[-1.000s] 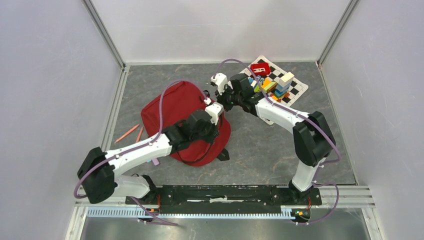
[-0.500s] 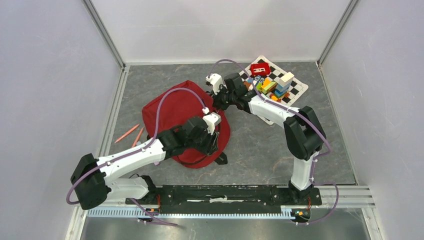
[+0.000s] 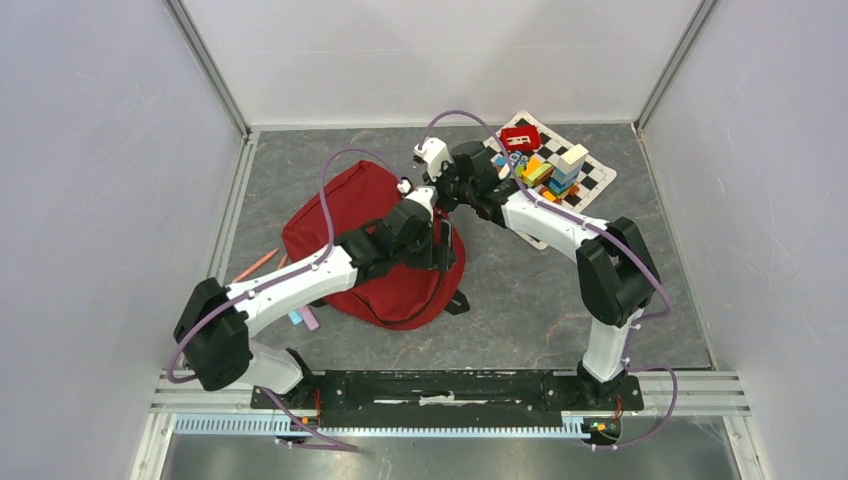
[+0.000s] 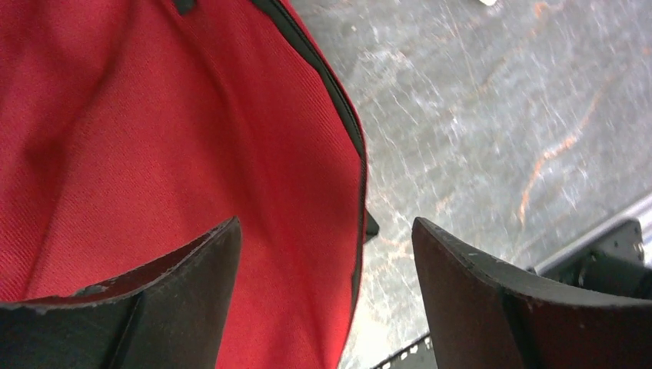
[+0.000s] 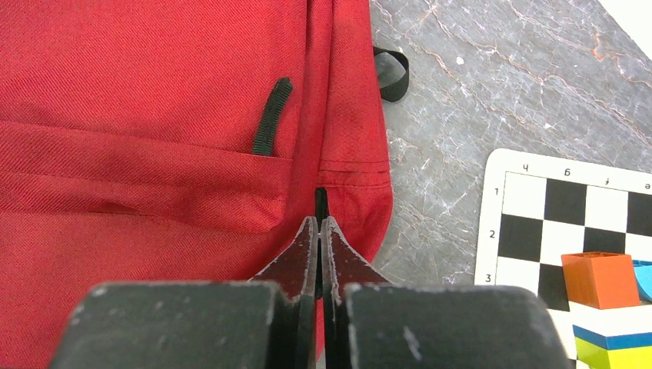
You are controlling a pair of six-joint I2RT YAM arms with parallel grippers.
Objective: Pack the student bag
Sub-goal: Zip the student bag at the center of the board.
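The left gripper [image 4: 324, 227] is standing wide, its two dark fingers [image 4: 192, 269] well apart with nothing between them. It is hovering over the right-hand edge of the student bag [image 4: 154, 138], one finger above the red cloth and the other above the grey table [image 4: 500, 115] just off the bag. The bag's black zipper band [image 4: 323, 77] is running along the edge under the gap.

The right gripper [image 5: 319, 223] is pressing its fingertips together, with no gap showing. It is sitting at the bag's far right corner, right over a seam in the red fabric [image 5: 154, 100]. A small black tab [image 5: 321, 201] is poking out just beyond the tips; whether it is pinched cannot be told. A black pull loop [image 5: 273, 115] is lying on the bag's pocket near the tips, and a black strap loop [image 5: 392, 73] is sticking out from the bag's edge.

From above, the student bag [image 3: 365, 205] is lying flat on the table [image 3: 520, 300], under both grippers, which are close together over its right side. Right of the bag and beyond it, a chequered mat [image 3: 597, 177] is carrying a heap of coloured blocks [image 3: 550, 170]. Left of the bag, two orange pencils [image 3: 255, 265] are lying on the table.
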